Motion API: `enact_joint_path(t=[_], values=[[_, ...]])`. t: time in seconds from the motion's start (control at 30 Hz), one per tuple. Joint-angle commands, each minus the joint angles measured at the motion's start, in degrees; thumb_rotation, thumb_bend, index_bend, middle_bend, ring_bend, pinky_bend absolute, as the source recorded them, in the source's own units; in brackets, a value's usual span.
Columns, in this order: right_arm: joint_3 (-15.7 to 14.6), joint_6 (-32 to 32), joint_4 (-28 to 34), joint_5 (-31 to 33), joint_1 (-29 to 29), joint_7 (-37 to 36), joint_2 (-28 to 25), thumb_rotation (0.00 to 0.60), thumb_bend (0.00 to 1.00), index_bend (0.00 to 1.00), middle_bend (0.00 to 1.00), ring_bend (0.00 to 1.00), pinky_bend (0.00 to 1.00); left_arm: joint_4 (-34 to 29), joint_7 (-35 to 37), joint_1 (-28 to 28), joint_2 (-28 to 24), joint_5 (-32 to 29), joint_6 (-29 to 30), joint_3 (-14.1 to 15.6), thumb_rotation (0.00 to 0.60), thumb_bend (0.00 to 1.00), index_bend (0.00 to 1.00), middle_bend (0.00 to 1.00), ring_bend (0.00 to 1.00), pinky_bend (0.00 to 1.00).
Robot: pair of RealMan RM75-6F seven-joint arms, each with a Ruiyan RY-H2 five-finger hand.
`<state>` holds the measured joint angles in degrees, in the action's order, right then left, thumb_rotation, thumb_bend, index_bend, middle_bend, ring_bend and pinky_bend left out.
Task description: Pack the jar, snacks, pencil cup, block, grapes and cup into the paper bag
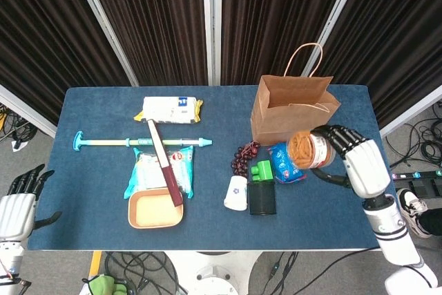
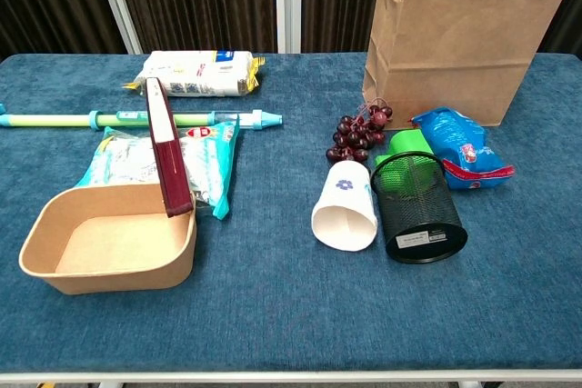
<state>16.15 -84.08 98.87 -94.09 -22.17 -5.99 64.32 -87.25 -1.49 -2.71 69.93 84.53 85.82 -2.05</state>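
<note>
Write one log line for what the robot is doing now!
right hand: holds jar aloft near paper bag | left hand: idle

Right robot hand (image 1: 356, 153) holds jar (image 1: 306, 149) up nr paper bag (image 1: 293, 110) (left (image 1: 17, 198) idle, off-table).

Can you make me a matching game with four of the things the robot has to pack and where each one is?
Things:
1. clear plastic jar of orange snacks
2. white paper cup
3. bunch of dark red grapes
4. brown paper bag

Places:
A. standing upright at the back of the table
B. lying on its side beside the black mesh pencil cup
C. held up in the right hand
D. lying in front of the bag

Pairs: 1-C, 2-B, 3-D, 4-A
</note>
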Motion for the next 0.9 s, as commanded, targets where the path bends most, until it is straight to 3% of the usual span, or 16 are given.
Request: enact_joint_path(t=[0.03, 0.17, 0.37, 0.67, 0.83, 0.9], values=[[6.6, 3.2, 1.0, 9.2, -4.3, 0.0, -2.6, 0.6, 0.19, 0.61, 0.5, 0.35, 0.45, -0.3, -0.2, 0.1, -0.1, -0.1, -0.1, 0.1, 0.6, 0.04, 0.22, 0.17, 0.13, 0.14], [10.4, 8.1, -2.0, 17.5, -8.0, 2.1, -2.5, 0.6, 0.19, 0.61, 0.5, 0.34, 0.45, -0.4, -0.4, 0.2, -0.1, -0.2, -0.1, 0.2, 0.6, 0.04, 0.22, 0.17, 0.13, 0.14], [12.2, 15.5, -8.8, 26.7, -13.6, 7.5, 0.0, 0.6, 0.19, 0.61, 0.49, 0.34, 0.45, -0.6, -0.6, -0.1, -0.2, -0.3, -0.6, 0.2, 0.6, 0.04, 0.22, 0.17, 0.13, 0.14], [9.4, 27.3, -15.9, 34.9, -20.5, 14.0, 4.1, 0.6, 0.19, 0.58, 0.46, 0.32, 0.42, -0.7, -1.0, -0.5, -0.1, -0.5, -1.4, 0.2, 0.6, 0.04, 0.22, 0.17, 0.13, 0.14], [8.2, 29.5, -18.1, 36.7, -23.2, 16.8, 6.7, 0.6, 0.19, 0.53, 0.44, 0.3, 0.41, -0.8, -1.0, -0.5, -0.2, -0.8, -1.4, 0.1, 0.6, 0.04, 0.22, 0.17, 0.13, 0.14], [7.8, 30.2, -17.7, 37.7, -23.8, 17.9, 6.8, 0.6, 0.19, 0.46, 0.43, 0.26, 0.38, -0.8, -0.9, -0.2, -0.2, -0.9, -1.2, 0.2, 0.6, 0.04, 0.22, 0.17, 0.13, 0.14]])
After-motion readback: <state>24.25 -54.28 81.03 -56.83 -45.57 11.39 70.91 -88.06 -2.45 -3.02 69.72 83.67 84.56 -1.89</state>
